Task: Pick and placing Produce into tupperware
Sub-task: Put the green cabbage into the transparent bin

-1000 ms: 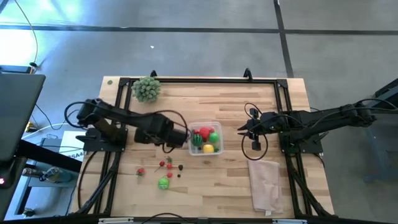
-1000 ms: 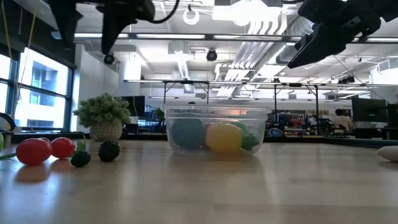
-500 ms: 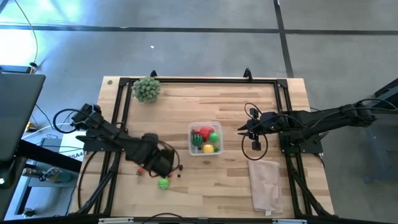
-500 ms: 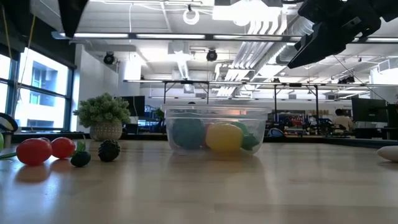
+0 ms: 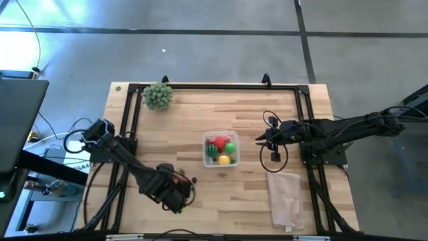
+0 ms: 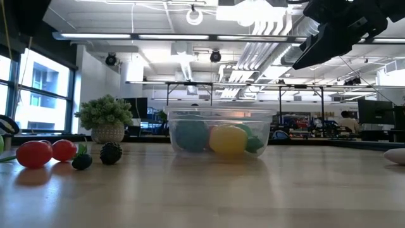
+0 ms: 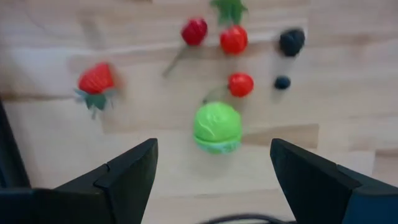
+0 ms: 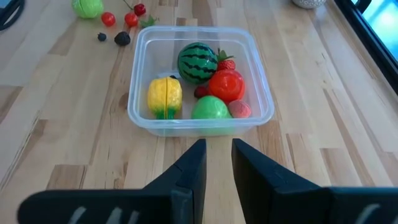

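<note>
Hovering my left end effector (image 7: 211, 171), fingers apart and empty, over the green ball (image 7: 217, 126) and leftover berries on the desk (image 7: 348, 124), I judge the tupperware (image 8: 200, 78) half-filled; right end effector (image 8: 216, 163) waits beside it, nearly closed, empty.

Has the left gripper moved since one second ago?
Yes. The left gripper went from beside the tupperware toward the table's near edge, over the loose produce.
</note>
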Controlling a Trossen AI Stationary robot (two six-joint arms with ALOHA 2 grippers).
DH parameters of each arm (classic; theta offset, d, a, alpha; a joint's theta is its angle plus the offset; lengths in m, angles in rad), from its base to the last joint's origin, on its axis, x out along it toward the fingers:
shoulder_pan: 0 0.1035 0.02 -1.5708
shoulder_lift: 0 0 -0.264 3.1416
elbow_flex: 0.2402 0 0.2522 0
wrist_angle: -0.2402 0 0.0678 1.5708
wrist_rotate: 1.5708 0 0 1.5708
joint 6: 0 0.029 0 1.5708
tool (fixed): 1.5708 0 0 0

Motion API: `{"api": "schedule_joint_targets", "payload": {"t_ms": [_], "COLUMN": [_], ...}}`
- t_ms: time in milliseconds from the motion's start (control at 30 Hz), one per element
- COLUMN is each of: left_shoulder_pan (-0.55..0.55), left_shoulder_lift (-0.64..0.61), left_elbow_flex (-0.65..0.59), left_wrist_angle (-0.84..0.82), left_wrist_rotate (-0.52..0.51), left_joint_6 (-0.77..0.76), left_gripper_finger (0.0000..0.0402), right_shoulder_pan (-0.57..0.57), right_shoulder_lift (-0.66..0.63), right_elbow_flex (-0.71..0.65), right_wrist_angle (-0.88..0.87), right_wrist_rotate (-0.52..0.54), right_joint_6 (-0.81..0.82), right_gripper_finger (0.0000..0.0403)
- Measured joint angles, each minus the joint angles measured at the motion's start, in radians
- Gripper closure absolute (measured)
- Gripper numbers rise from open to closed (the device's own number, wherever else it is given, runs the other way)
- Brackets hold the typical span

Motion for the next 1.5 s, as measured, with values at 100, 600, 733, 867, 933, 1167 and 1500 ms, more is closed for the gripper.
{"api": "schedule_joint_targets", "payload": {"t_ms": [100, 600, 733, 867, 933, 1167, 1500], "left_shoulder_pan": [-0.001, -0.002, -0.007, -0.014, -0.017, -0.042, -0.04], "left_shoulder_lift": [0.029, 0.124, 0.152, 0.182, 0.192, 0.196, 0.197], "left_elbow_flex": [0.0, 0.0, 0.0, 0.0, 0.0, -0.06, -0.126], "left_wrist_angle": [0.052, 0.151, 0.16, 0.16, 0.161, 0.214, 0.287], "left_wrist_rotate": [0.012, 0.089, 0.089, 0.089, 0.085, 0.051, 0.016], "left_joint_6": [-0.001, -0.034, -0.052, -0.055, -0.06, -0.081, -0.081], "left_gripper_finger": [0.0103, 0.004, 0.0031, 0.0035, 0.0036, 0.0035, 0.0038], "right_shoulder_pan": [0.0, 0.0, 0.0, 0.0, 0.0, 0.0, 0.0], "right_shoulder_lift": [0.0, 0.0, 0.0, 0.0, 0.0, 0.0, 0.0], "right_elbow_flex": [0.0, 0.0, 0.0, 0.0, 0.0, 0.0, 0.0], "right_wrist_angle": [0.0, 0.0, 0.0, 0.0, 0.0, 0.0, 0.0], "right_wrist_rotate": [0.0, 0.0, 0.0, 0.0, 0.0, 0.0, 0.0], "right_joint_6": [0.0, 0.0, 0.0, 0.0, 0.0, 0.0, 0.0], "right_gripper_finger": [0.0336, 0.0336, 0.0336, 0.0336, 0.0336, 0.0336, 0.0336]}}
